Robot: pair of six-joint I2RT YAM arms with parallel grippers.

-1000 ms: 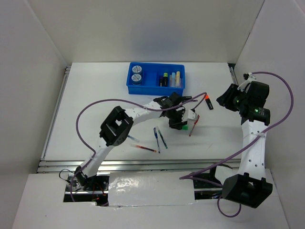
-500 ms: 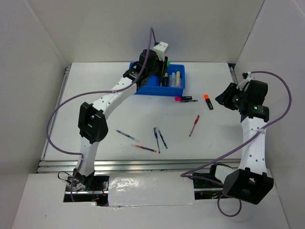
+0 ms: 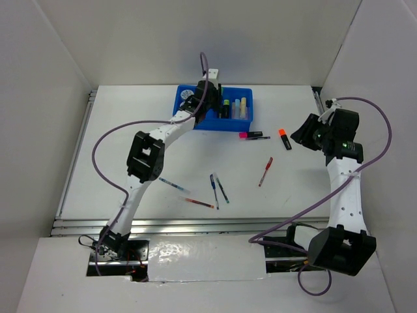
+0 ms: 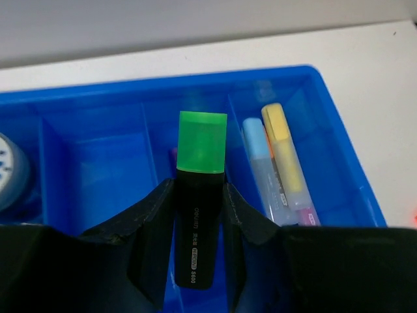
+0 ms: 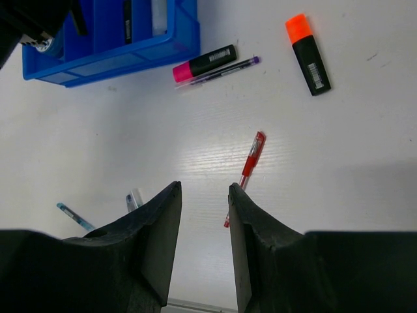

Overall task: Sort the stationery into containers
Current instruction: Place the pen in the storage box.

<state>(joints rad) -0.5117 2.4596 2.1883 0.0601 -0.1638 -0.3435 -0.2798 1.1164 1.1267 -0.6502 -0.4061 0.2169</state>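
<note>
Left claw [image 4: 197, 189] is clamped on the green highlighter [image 4: 202, 140], cap-first over the blue tray [image 4: 326, 104], beside the slot holding the yellow marker [image 4: 283, 147] and pale-blue marker [image 4: 260, 163]. Looks like the drop-off: line up, lower, release. Right claw [image 5: 203, 195] hangs empty, jaws apart, above the table [image 5: 195, 130] near the red pen [image 5: 249, 163].

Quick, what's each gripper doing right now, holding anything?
Left gripper: closed on the green highlighter, over the blue tray.
Right gripper: open, holding nothing.
</note>
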